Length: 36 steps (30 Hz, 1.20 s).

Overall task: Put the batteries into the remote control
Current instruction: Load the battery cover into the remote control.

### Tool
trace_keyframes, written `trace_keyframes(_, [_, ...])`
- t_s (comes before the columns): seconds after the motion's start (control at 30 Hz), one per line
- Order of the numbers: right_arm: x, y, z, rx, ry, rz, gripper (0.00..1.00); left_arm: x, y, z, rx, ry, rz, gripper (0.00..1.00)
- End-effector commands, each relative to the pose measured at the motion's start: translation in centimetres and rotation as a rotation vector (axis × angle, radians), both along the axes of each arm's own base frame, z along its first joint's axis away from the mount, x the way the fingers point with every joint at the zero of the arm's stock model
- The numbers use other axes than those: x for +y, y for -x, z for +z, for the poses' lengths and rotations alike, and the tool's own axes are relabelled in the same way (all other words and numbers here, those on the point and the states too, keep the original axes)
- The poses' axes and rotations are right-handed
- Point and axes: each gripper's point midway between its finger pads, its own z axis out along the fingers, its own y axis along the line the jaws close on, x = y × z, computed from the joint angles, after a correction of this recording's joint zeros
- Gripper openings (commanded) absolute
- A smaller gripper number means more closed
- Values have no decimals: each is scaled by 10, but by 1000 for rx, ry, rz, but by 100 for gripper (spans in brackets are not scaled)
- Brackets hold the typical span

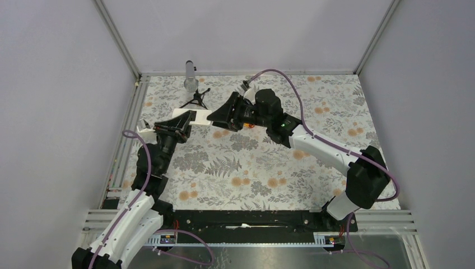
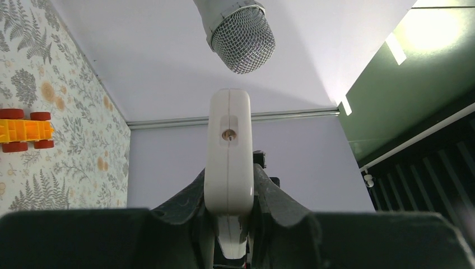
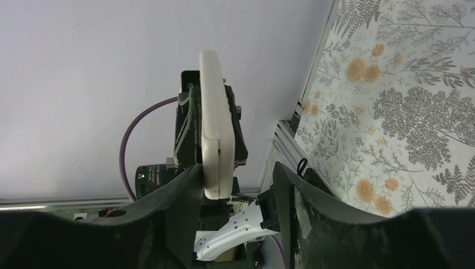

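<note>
Pinching remote control (image 2: 228,151) aloft: left pincer (image 2: 229,193) | right pincer (image 3: 238,179) spread around its far end

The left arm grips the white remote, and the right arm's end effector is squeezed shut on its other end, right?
Not quite. The left end effector does grip the remote, but the right end effector is open, not squeezed shut. The right wrist view shows a clear gap between the remote and one of its fingers.
</note>
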Motion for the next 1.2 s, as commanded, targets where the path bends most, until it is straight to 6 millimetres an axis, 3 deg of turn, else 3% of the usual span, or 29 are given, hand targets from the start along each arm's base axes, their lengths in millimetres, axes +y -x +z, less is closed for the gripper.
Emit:
trace_keyframes(0.0, [4,6,33,-44,-92,48,50,0,12,48,-123,89,-35,0])
trace_keyframes(0.17, [9,5,19,-2,-84,64,32,-1,16,60,-148,136,-62,0])
trace_keyframes(0.37, [12,4,7,-6,-69,77,25,-4,18,66,-161,152,-87,0])
trace_keyframes(0.53, [17,5,0,-15,-67,100,24,-17,18,74,-181,108,-143,0])
trace_keyframes(0.7, [18,1,-3,2,-18,109,26,-36,17,73,-194,-43,-216,0])
trace_keyframes(0.8, [2,-11,8,-13,-41,98,39,-43,17,60,-185,-137,-257,0])
trace_keyframes(0.9, [-21,-16,33,-142,-85,131,67,-48,16,38,-166,-231,-303,0])
trace_keyframes(0.97, [-33,-5,57,-275,-111,215,81,-51,13,22,-139,-301,-342,0])
trace_keyframes(1.07, [-43,16,79,-425,-156,343,90,-55,12,10,-142,-373,-387,0])
trace_keyframes(1.17, [-48,37,80,-474,-175,475,93,-62,13,7,-171,-435,-433,0])
